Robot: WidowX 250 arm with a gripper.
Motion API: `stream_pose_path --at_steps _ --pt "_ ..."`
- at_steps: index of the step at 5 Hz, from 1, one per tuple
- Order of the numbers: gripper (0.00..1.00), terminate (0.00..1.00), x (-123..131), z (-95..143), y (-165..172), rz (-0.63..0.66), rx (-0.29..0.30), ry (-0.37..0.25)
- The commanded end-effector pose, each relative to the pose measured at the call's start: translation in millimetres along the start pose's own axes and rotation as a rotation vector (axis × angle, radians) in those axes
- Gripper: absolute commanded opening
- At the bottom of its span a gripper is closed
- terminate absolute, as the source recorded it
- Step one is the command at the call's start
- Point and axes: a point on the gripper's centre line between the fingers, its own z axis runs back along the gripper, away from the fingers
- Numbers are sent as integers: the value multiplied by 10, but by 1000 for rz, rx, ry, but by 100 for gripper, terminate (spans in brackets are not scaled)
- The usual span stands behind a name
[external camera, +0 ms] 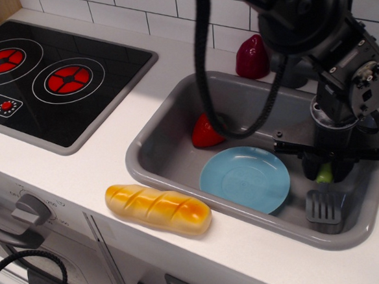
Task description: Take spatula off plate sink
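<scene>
The spatula's grey slotted blade (325, 206) hangs low over the right front corner of the grey sink (151, 139). Its lime-green handle (324, 173) sits between the fingers of my gripper (328, 169), which is shut on it. The light-blue plate (245, 180) lies bare on the sink floor, left of the spatula and apart from it. I cannot tell whether the blade touches the sink floor.
A red strawberry (206, 132) lies in the sink behind the plate, partly behind my black cable. A dark red object (252, 57) stands on the counter behind the sink. A toy bread loaf (158, 208) lies on the counter in front. The black stovetop (41, 74) is at left.
</scene>
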Motion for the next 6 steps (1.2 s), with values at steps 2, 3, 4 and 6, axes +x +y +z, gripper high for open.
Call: stream_pose_path --at_steps 2,3,4,6 --pt "0 0 242 -14 9 171 -22 -9" --pt "0 0 297 -68 29 249 3 7" --pt "0 0 328 -136 24 278 28 17" --pt "100 0 294 -13 -38 206 23 -9"
